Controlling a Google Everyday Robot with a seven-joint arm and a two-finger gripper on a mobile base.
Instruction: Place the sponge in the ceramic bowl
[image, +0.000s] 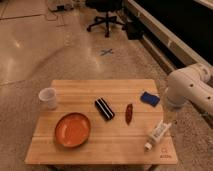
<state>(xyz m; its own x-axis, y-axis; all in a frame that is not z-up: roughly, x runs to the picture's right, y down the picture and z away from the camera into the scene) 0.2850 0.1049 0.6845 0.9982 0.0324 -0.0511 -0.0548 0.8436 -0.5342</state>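
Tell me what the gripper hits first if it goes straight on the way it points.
Probably the bare wooden table just ahead of it: the gripper, over the near right corner, points down and left. Height above the wood is unclear.
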